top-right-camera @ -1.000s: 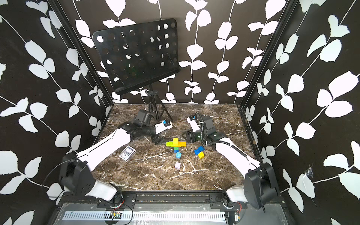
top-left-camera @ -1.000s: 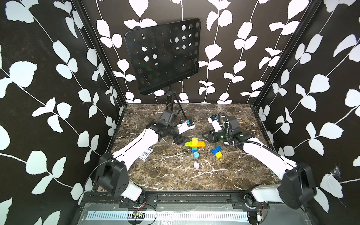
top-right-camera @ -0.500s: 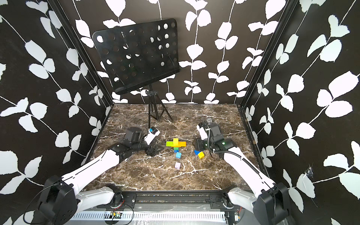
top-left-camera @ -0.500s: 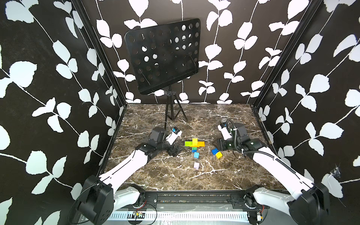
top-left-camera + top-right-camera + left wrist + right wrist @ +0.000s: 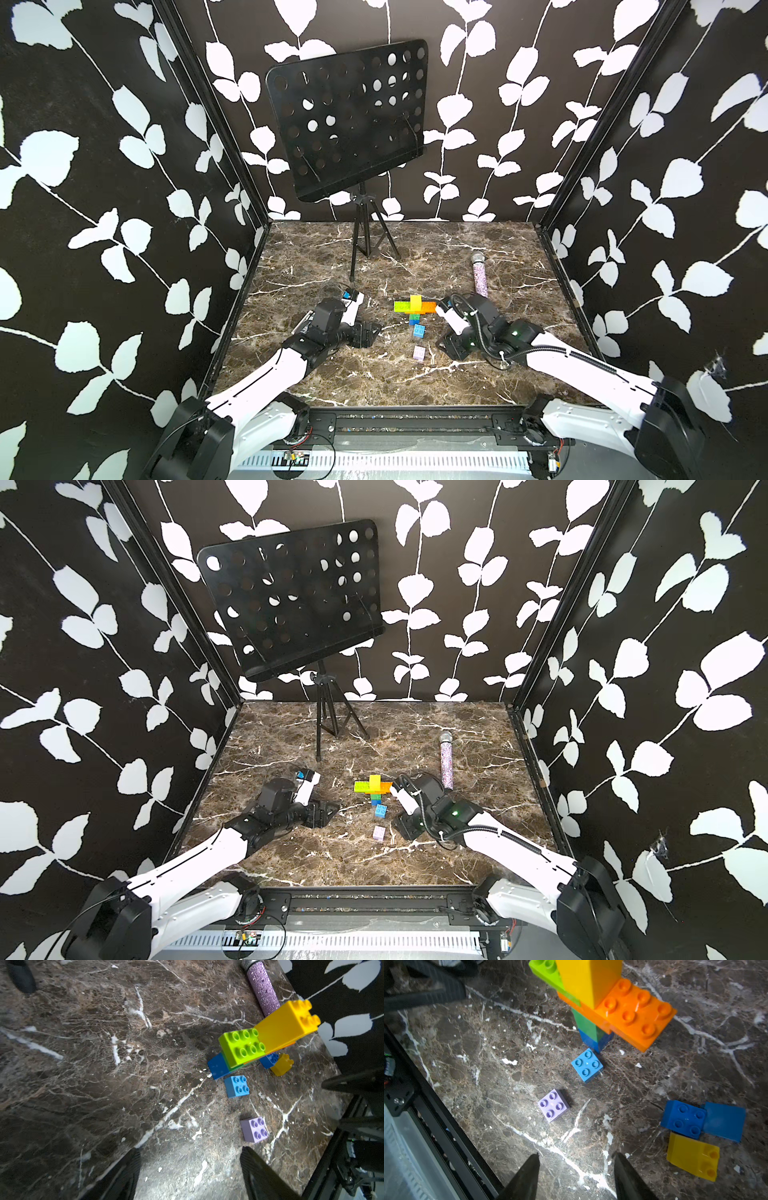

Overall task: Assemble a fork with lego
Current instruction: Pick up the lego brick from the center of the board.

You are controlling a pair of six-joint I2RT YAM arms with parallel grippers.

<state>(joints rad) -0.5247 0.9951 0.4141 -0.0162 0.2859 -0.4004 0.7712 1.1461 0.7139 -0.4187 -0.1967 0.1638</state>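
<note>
A black perforated metal music stand [image 5: 349, 120] on a thin tripod stands upright at the back of the brown, white-veined marble tabletop [image 5: 374, 386]. A glittery lilac-pink microphone [image 5: 480, 276] with a silver head lies flat to its right, well apart. Black walls printed with white leaves [image 5: 124, 174] enclose three sides.

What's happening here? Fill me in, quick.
Two robot arms are building a lego fork. It stands part-built mid-table: blue-and-green stem, orange crossbar, lime and yellow bricks on top. Neither arm holds anything: the left arm and right arm flank it, jaws open and empty. Loose on the table lie a light blue brick, a lilac brick and, seen from the right wrist, a blue brick and a yellow brick.
</note>
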